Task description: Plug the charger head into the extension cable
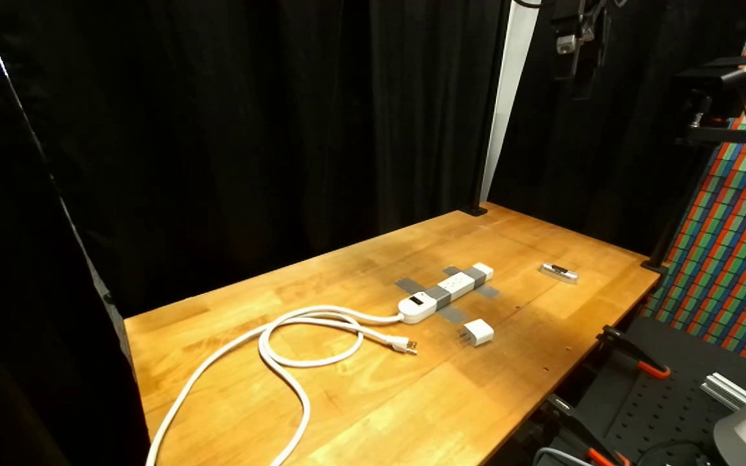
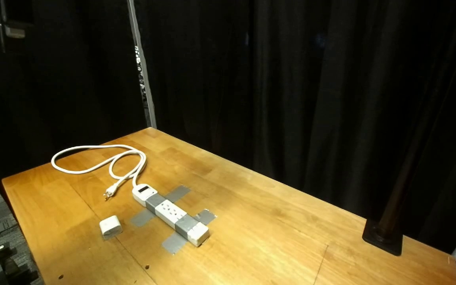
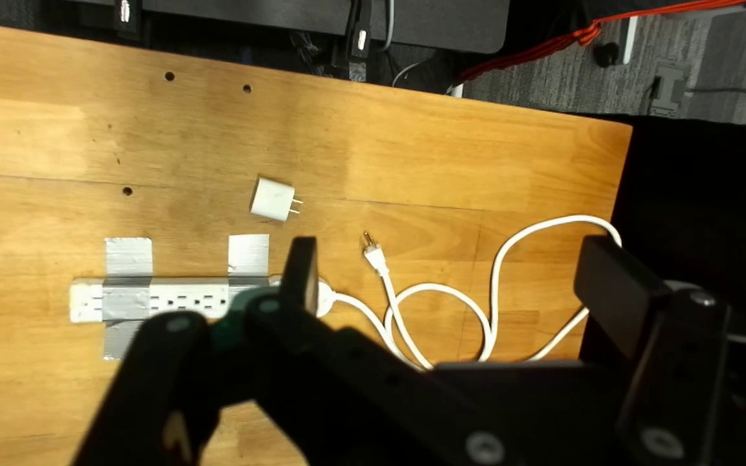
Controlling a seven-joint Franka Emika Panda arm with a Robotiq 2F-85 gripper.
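Jaws wide apart, empty; charger head (image 3: 272,199) lies unplugged near extension cable (image 1: 456,283). You have grasp, alignment and insertion left.

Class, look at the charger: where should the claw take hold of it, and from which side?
Probably from above, the claw gripping the charger by the two opposite side faces that flank its prongs. It lies flat with the prongs pointing sideways, so that hold should keep them free.
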